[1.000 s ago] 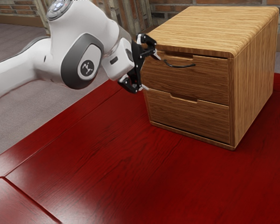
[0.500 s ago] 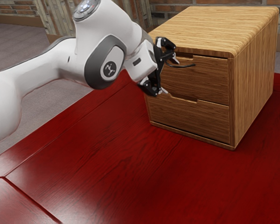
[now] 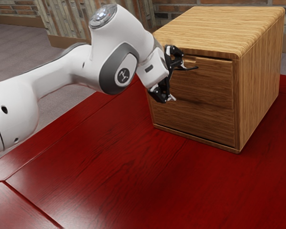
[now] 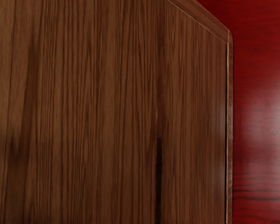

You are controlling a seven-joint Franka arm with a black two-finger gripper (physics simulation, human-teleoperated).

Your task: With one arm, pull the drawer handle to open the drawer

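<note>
The tool (image 3: 177,80) is spread wide open against the top drawer (image 3: 205,86) of the wooden cabinet (image 3: 257,71) on the red table (image 3: 133,181). Its upper finger (nearer the cabinet top) sits at one end of the dark handle (image 3: 188,68).

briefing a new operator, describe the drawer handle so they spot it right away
Find the wooden cabinet on the red table. The handle is the thin black bar on its upper drawer; the lower drawer shows none.
</note>
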